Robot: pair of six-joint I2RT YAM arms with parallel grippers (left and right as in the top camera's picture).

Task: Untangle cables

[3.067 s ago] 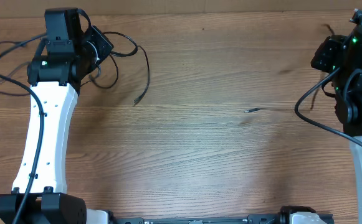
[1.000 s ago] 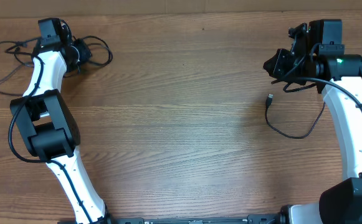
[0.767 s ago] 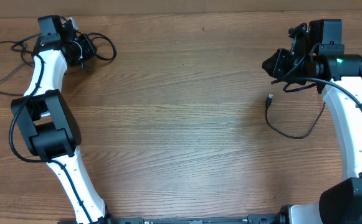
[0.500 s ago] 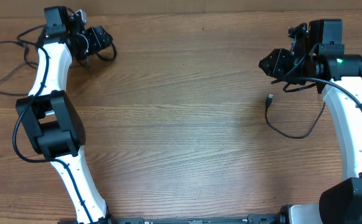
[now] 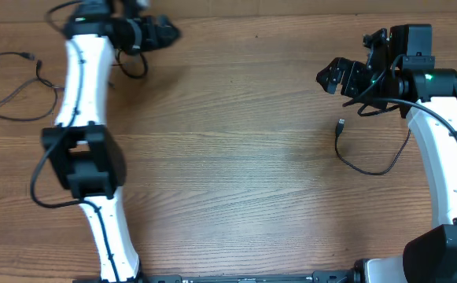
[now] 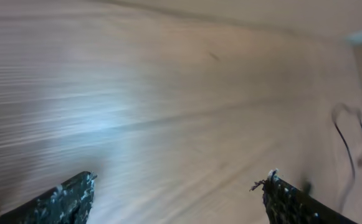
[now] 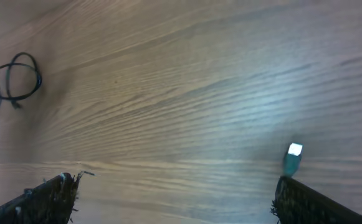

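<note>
One thin black cable [image 5: 8, 86] lies in loose curves at the table's far left. A small black cable loop [image 5: 134, 69] lies just below my left gripper [image 5: 161, 33], which hovers open at the back edge and holds nothing. The left wrist view is blurred; there my left gripper [image 6: 177, 186] stands wide over bare wood. Another cable [image 5: 366, 167] curls on the right, with its plug [image 5: 341, 124] below my open, empty right gripper [image 5: 332, 77]. In the right wrist view my right gripper [image 7: 177, 186] is spread wide, with that plug [image 7: 293, 157] beside the right finger [image 7: 311, 202].
The wooden table [image 5: 228, 173] fills the view. A distant cable loop [image 7: 15, 78] shows at the upper left of the right wrist view. The left wrist view shows a far cable [image 6: 349, 140] at its right edge. The left arm's white link [image 5: 82, 79] crosses the table's left side.
Both grippers have gone from shut to open. The left arm has swung right along the back edge, away from the left cable. The right arm has come down and moved toward the middle.
</note>
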